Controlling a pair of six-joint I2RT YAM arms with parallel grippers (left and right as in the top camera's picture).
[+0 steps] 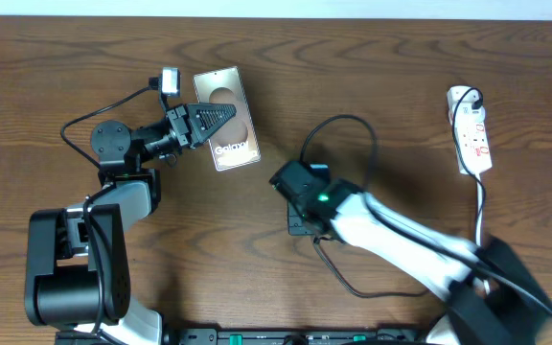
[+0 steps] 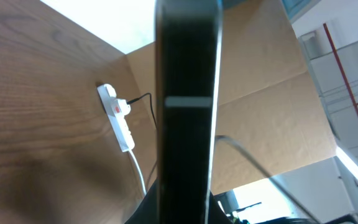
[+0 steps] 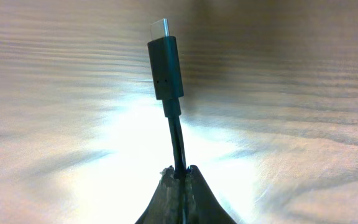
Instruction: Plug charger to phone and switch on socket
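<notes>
Two clamped grips over the wooden table [image 1: 401,77]: left jaws on phone [image 1: 238,149], right jaws on charger [image 3: 165,68].

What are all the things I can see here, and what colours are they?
phone: one, glossy bronze-grey, upper left of the table, in the left gripper
charger: one, black cable with a plug tip, looping across the middle of the table
socket: one, white strip with red marks, far right
socket cord: one, white, trailing from the socket toward the near edge
table: one, brown wood, under everything
left gripper: one, black, shut on the phone
right gripper: one, black, shut on the charger just behind its plug
</notes>
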